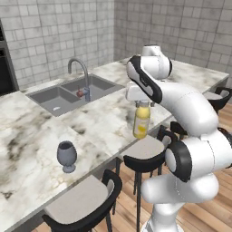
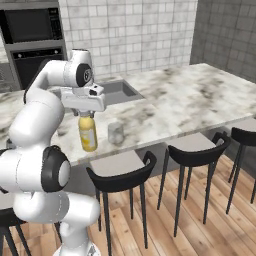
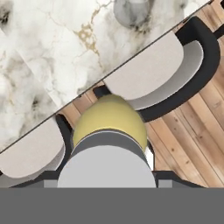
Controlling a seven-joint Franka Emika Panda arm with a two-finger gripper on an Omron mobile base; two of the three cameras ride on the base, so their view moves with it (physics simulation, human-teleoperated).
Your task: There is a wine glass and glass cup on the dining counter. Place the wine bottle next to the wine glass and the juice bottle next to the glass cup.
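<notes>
Juice bottle (image 1: 141,120) hangs upright under the pincer (image 1: 142,102) in your left base view, clamped at the cap and lifted over the stool-side edge of the tabletop (image 1: 27,131), so it can travel without tipping. The wine glass (image 1: 67,155) stands well apart, nearer the camera by that same edge, and looks empty. You can also see the sink (image 1: 68,93) further back, with nothing in its basins.

From your right base view, the bottle's yellow-orange liquid fills most of its body, and the glass cup (image 2: 115,132) stands just beside it on the marble, apparently empty; that closeness suggests the set-down spot is near.

Looking down the hand view, the grey cap sits between the fingertips, with a stool (image 3: 175,74) and wood floor (image 3: 197,144) below
</notes>
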